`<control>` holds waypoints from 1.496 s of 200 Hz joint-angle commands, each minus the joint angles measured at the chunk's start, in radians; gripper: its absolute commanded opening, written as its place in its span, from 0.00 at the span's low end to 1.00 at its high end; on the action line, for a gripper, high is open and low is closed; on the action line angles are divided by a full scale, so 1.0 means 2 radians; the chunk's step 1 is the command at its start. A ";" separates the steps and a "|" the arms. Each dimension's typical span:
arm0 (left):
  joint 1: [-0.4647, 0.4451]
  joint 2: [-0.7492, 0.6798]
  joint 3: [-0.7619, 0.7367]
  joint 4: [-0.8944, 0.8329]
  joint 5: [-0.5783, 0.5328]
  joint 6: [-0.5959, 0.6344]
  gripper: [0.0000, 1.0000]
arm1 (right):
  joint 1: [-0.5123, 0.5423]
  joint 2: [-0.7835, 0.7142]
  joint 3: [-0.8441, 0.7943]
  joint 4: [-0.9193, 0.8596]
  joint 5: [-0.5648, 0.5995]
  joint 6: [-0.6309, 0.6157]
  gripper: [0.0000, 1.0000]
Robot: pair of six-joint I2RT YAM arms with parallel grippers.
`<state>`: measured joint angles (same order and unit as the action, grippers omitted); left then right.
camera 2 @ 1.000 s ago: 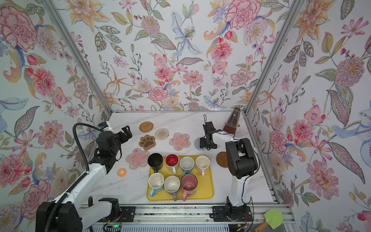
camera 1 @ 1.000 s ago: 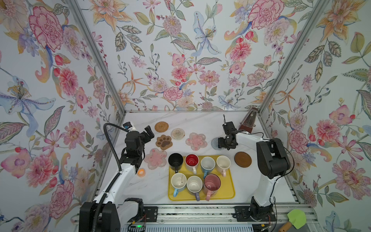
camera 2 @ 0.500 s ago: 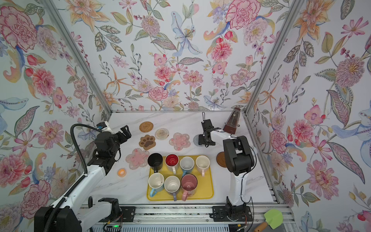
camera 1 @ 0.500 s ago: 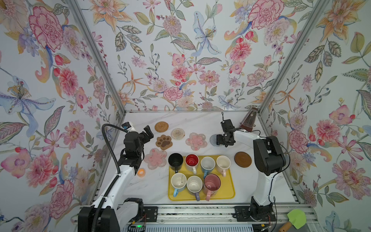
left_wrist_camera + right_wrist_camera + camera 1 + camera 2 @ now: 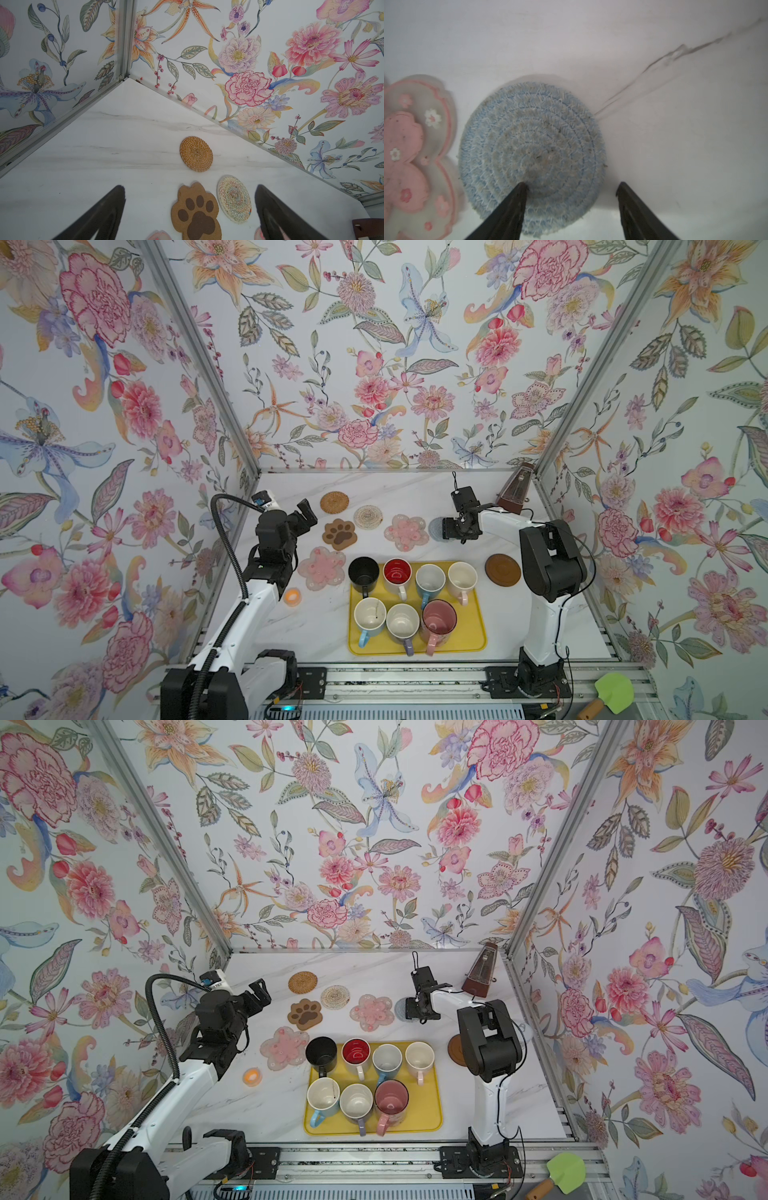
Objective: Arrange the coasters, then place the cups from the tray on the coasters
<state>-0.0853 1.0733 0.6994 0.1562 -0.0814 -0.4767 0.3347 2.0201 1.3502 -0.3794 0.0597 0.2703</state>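
The left tool (image 5: 306, 515) hangs released, jaws wide, above the tabletop (image 5: 316, 626) near the paw coaster (image 5: 339, 534). All seven cups (image 5: 402, 624) stand in the yellow tray (image 5: 473, 637) at the front middle. The right tool (image 5: 572, 184) is spread too — one fingertip (image 5: 517, 199) rests on the grey-blue coaster (image 5: 529, 141), just beside a pink flower coaster (image 5: 404, 145), grasping nothing.

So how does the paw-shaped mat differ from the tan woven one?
The paw coaster is paw-shaped, brown with darker pad prints; the tan woven coaster is a plain round coil. The paw coaster lies nearer the yellow tray, the tan woven coaster nearer the back wall. Both lie flat on the table with nothing on them.
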 commanded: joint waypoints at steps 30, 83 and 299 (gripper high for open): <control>0.002 -0.003 0.007 -0.002 0.009 0.000 0.99 | 0.005 0.026 0.013 -0.032 -0.002 0.004 0.72; 0.003 -0.004 -0.001 0.009 0.021 0.000 0.99 | -0.026 -0.093 -0.018 -0.032 -0.019 0.032 0.74; -0.004 -0.021 -0.009 -0.009 0.018 0.020 0.99 | -0.122 -0.326 -0.328 0.009 -0.022 0.142 0.73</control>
<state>-0.0864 1.0481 0.6983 0.1555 -0.0189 -0.4572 0.0956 1.3441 0.7158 -0.4099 0.0170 0.5507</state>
